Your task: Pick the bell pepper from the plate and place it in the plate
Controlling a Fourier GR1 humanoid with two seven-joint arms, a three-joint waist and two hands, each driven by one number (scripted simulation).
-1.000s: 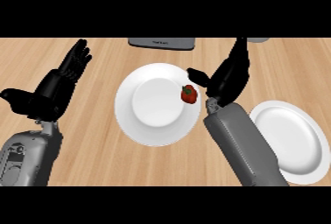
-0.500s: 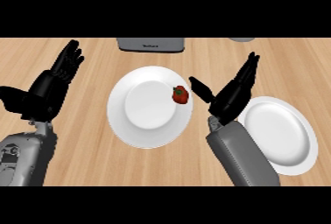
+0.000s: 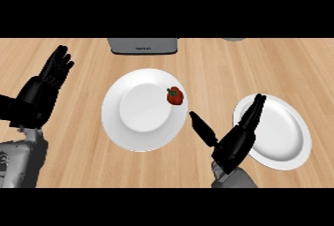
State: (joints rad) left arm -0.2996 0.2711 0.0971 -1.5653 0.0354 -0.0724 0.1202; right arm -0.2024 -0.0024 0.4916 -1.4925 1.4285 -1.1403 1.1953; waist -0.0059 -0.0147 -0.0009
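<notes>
Pepper first: the red bell pepper (image 3: 175,96) lies on the right part of the larger white plate (image 3: 134,132), near its rim, with no hand touching it. Right of that plate lies a second white plate (image 3: 287,141). The right hand (image 3: 236,142) stands between the two plates, fingers straight and thumb spread toward the left, holding nothing. The left hand (image 3: 40,95) rests open at the left edge, fingers up. A grey appliance (image 3: 143,45) sits at the far edge of the wooden counter (image 3: 261,62)

The right hand (image 3: 233,143) is open, fingers straight, thumb spread wide. The left hand (image 3: 40,95) rests open at the left edge.
</notes>
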